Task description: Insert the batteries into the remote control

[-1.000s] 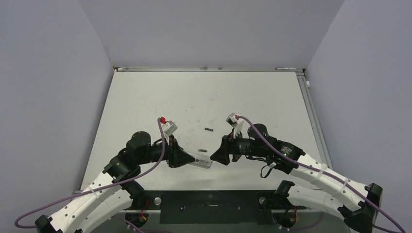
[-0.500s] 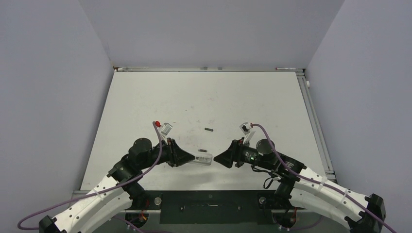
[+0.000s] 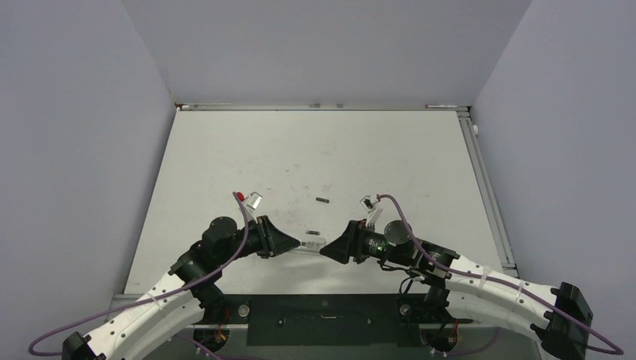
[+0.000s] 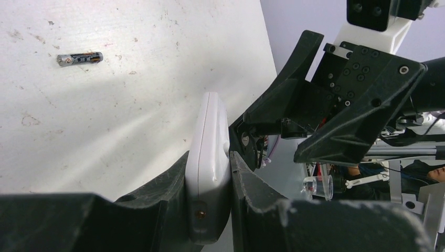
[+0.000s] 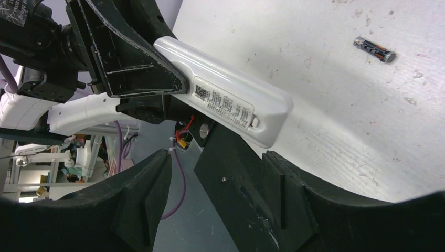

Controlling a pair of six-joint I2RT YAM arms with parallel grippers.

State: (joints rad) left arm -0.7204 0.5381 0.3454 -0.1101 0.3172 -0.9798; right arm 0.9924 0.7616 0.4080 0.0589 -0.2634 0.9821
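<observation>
Top view: my left gripper (image 3: 297,244) pinches the remote control (image 3: 311,244) above the table (image 3: 225,150), mid-way along the near edge. The right gripper (image 3: 325,251) noses up to the remote's free end. The batteries (image 3: 323,200) lie loose just beyond, toward the far edge.

Left wrist: the remote sits edge-on, clamped between both pads.

Right wrist: jaws spread, gripping nothing (the remote's labelled back faces them).

My worry: a hard shove here could lever the remote out of that narrow pinch, or knock fingertip against fingertip.
</observation>
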